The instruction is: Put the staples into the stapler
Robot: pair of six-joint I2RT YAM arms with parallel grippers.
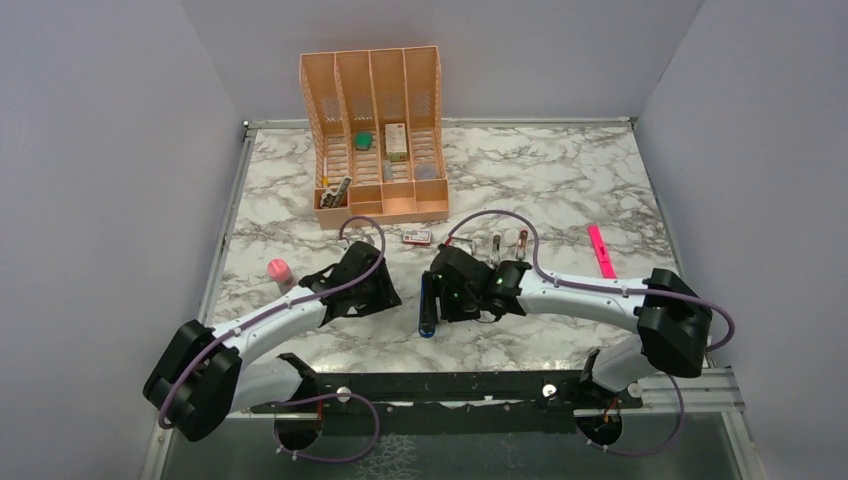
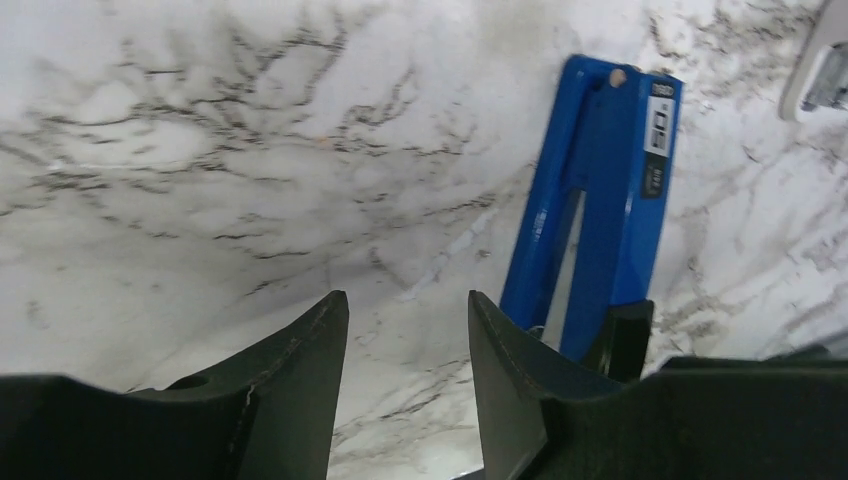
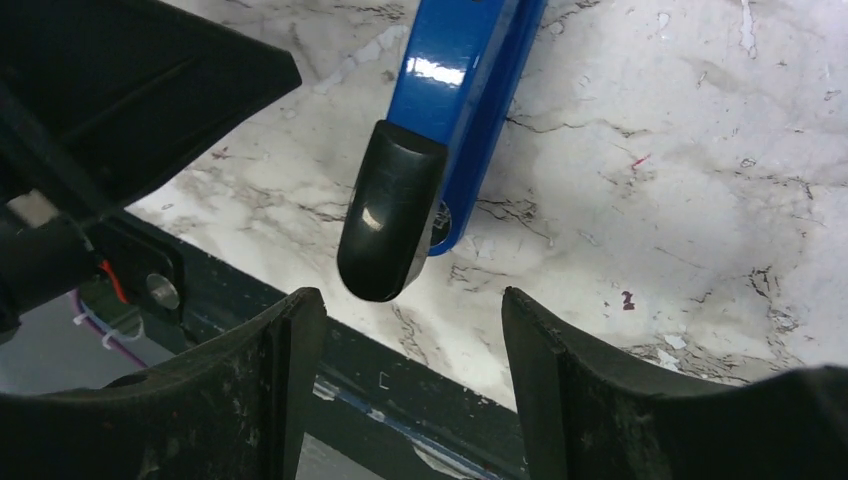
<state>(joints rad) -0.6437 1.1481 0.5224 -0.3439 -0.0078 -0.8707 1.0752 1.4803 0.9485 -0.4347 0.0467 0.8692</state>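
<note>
Far left: left gripper (image 2: 408, 312) hovers over white marble table (image 1: 560, 180), jaws moderately apart, nothing between. Slim blue stapler with black end (image 2: 600, 190) lies on table just right of its right finger, not touching; silver channel shows through slot. Small red-and-white staples box (image 1: 417, 237) sits just beyond stapler, untouched. Right gripper (image 3: 415, 305): jaws wide, empty, stapler's black end just ahead of gap, not clamped. Step, likely: readying stapler, staples not yet loaded. Next move needs one gripper steadying stapler, other fetching strip.

A peach plastic slotted desk organizer (image 1: 375, 140) stands at the back of the grey-veined white marble counter (image 1: 540, 170), a thin bright pink marker (image 1: 601, 250) lying well to its right.
</note>
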